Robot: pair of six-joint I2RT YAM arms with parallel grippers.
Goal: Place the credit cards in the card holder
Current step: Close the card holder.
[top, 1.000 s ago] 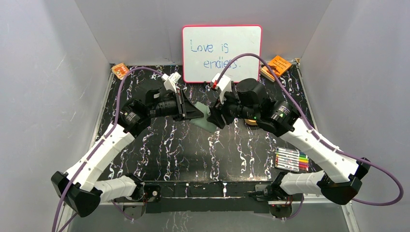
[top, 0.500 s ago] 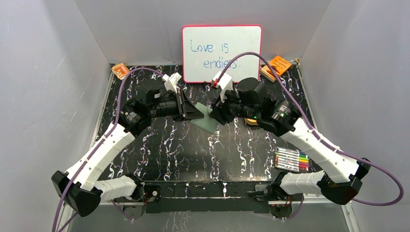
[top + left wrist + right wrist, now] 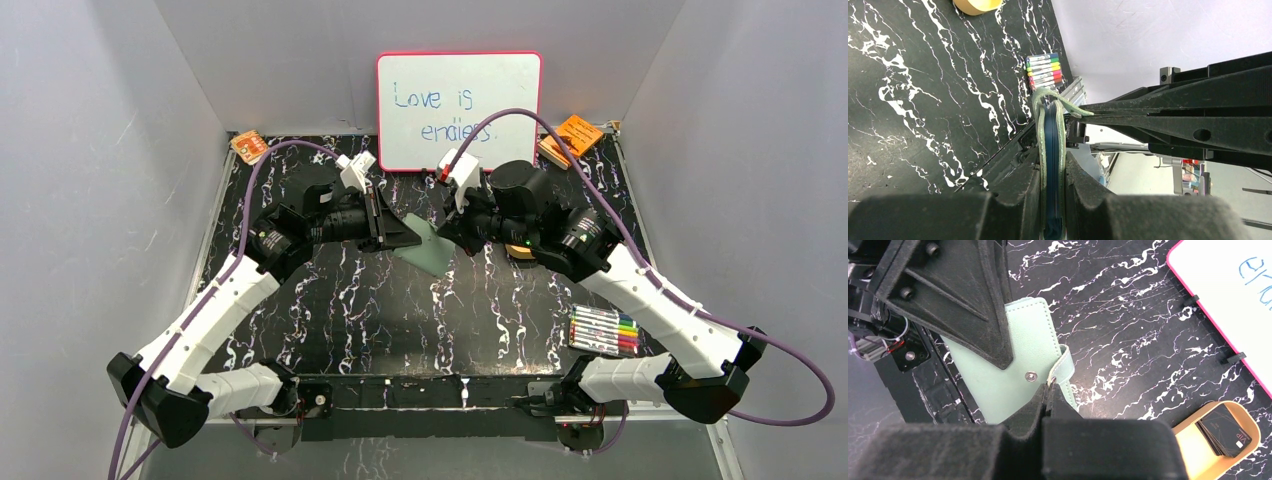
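Black, white-veined table [image 3: 400, 310] walled in grey, with a whiteboard [image 3: 458, 110] upright at the top centre and a marker set [image 3: 603, 331] at the lower right. My left hand [image 3: 412, 238] and right hand [image 3: 447, 238] meet just below the whiteboard, over the middle of the table.

The card holder [image 3: 428, 252] is pinched edge-on between my left fingers [image 3: 1013, 200], its pale green covers lying together around a dark blue inside. Its strap [image 3: 1062, 365] curls off the free edge, beside the snap stud [image 3: 1032, 375].

My right fingers [image 3: 1108, 450] are pressed together on the tip of that strap. A second ago they stood spread around it; they have since closed, and in the overhead view more of the holder shows. My left grip is unchanged.

The credit cards [image 3: 1224, 436] lie stacked in a tan tray [image 3: 1193, 442] at the lower right of the right wrist view, apart from the holder.
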